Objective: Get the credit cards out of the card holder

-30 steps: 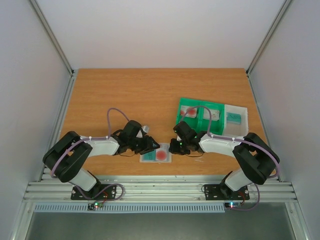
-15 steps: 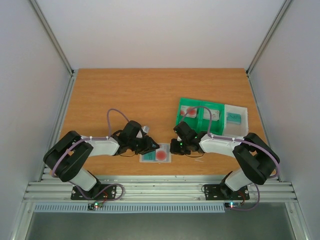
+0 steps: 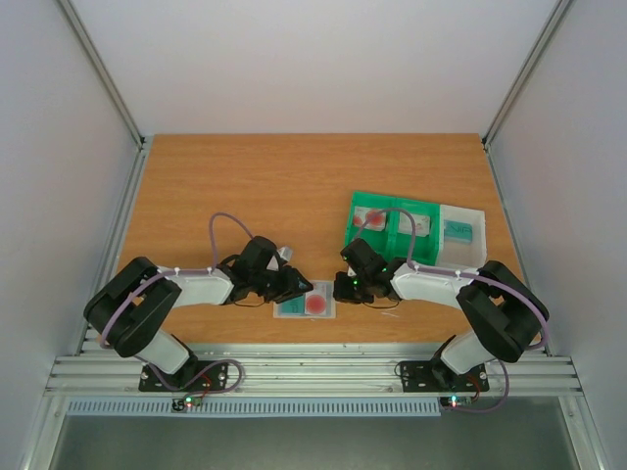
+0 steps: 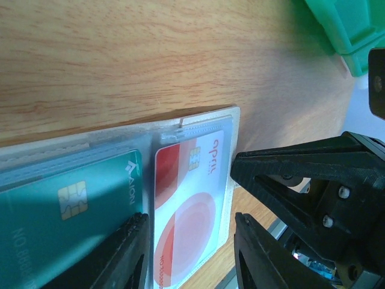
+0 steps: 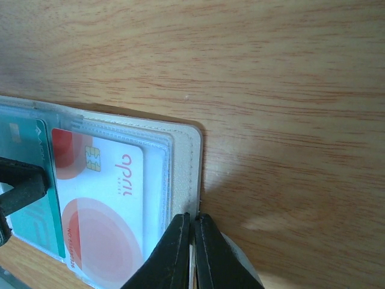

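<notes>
Overhead, the card holder [image 3: 306,305] lies flat near the front edge of the tabletop [image 3: 245,186], between the left tool [image 3: 300,287] and the right tool [image 3: 345,287].

From the left wrist, the left tool stands partly open, gripping nothing. Its fingers [image 4: 129,253] are set astride the pocket with the white card [image 4: 189,198], and a teal card [image 4: 66,217] fills the neighbouring pocket.

From the right wrist, the right tool is pinched shut on the card holder's outer rim, beside the white card.

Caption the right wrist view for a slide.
Right jaws shut on the holder edge; white card and teal card inside.
</notes>
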Controlling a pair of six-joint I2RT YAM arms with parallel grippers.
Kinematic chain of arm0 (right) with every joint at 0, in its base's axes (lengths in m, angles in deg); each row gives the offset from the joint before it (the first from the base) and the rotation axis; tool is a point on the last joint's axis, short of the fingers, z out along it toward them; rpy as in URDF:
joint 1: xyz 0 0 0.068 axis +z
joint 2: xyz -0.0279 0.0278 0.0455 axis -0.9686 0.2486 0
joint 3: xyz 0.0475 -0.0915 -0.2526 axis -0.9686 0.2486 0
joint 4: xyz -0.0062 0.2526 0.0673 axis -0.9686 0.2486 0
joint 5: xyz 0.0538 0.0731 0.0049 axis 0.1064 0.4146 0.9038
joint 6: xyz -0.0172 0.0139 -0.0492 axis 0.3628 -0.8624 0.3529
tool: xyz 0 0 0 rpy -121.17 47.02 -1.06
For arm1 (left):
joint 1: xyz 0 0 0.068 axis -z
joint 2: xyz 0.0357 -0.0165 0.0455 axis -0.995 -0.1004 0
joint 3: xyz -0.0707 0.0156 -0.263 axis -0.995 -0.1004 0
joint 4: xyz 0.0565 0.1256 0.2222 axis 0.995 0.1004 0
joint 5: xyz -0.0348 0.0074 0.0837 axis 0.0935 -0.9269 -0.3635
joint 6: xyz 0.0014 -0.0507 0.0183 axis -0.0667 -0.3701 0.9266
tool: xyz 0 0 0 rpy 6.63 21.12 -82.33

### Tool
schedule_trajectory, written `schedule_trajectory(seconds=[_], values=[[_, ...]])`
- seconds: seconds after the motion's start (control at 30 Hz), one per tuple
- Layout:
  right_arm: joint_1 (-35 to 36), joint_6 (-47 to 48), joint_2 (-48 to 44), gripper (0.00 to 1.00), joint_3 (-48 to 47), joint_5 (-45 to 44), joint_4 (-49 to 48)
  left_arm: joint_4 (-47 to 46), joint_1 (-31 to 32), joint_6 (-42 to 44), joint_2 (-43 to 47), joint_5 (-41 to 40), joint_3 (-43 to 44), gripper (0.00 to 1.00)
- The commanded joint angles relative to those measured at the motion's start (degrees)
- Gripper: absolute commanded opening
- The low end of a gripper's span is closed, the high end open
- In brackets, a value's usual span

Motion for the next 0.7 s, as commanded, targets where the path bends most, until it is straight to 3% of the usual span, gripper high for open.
schedule_trajectory(seconds=[0.0,0.3,0.6,0.67], values=[[0.1,-0.3,-0.2,0.07,1.0,0.2,1.7,-1.4,-0.1,1.2,1.4,-0.1,-0.7,0.40],[0.2,-0.7,-0.8,0.06,1.4,0.2,1.7,-1.5,-0.1,2.2,0.0,-0.7,0.0,0.35],[0.1,-1.3,-1.2,0.06,2.4,-0.1,0.9,-1.1,0.0,2.5,-1.0,0.2,0.4,0.18],[0.1,-1.6,-1.3,0.06,3.1,-0.1,0.4,-0.7,0.0,2.6,-0.5,-0.1,0.7,0.11]])
